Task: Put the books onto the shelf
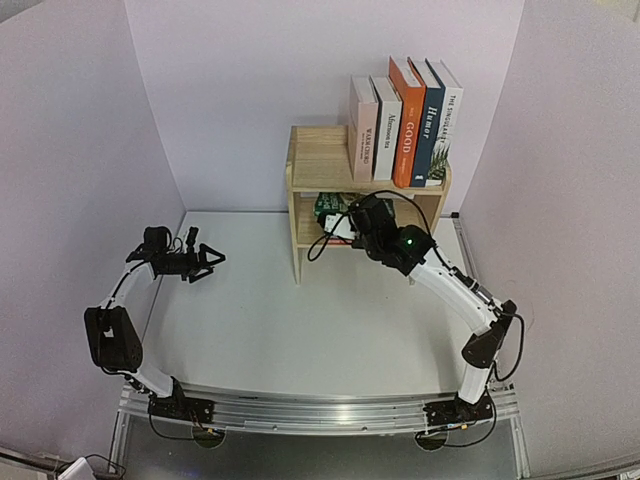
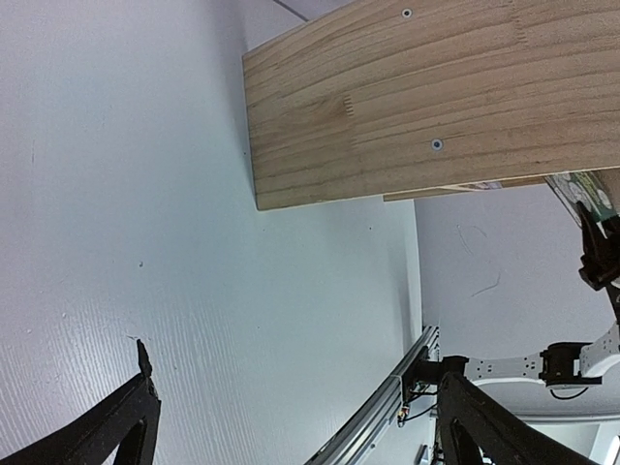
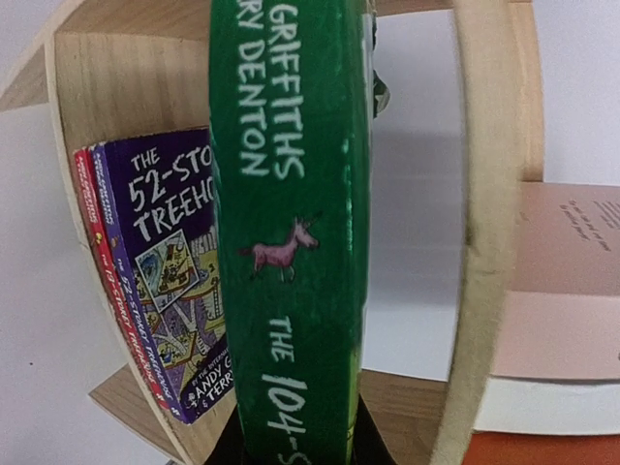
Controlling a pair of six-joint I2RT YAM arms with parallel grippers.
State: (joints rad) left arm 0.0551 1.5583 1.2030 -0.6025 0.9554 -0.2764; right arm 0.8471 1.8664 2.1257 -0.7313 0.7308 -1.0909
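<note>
Right wrist view is my guide here. The green book (image 3: 291, 242) fills it, spine toward the lens, and the right pincer (image 1: 347, 224) is clamped on its near end. The book is held flat at the mouth of the lower tier of the shelf (image 1: 318, 150), between the purple book (image 3: 160, 281) and the wooden panel (image 3: 484, 194) – touching neither, as far as I can tell. I'd keep the spine parallel to its purple neighbour and push straight in. I'd let go only once it rests on the purple book, then back out squarely. The left pincer (image 1: 205, 262) hangs spread wide, well apart from the shelf.
</note>
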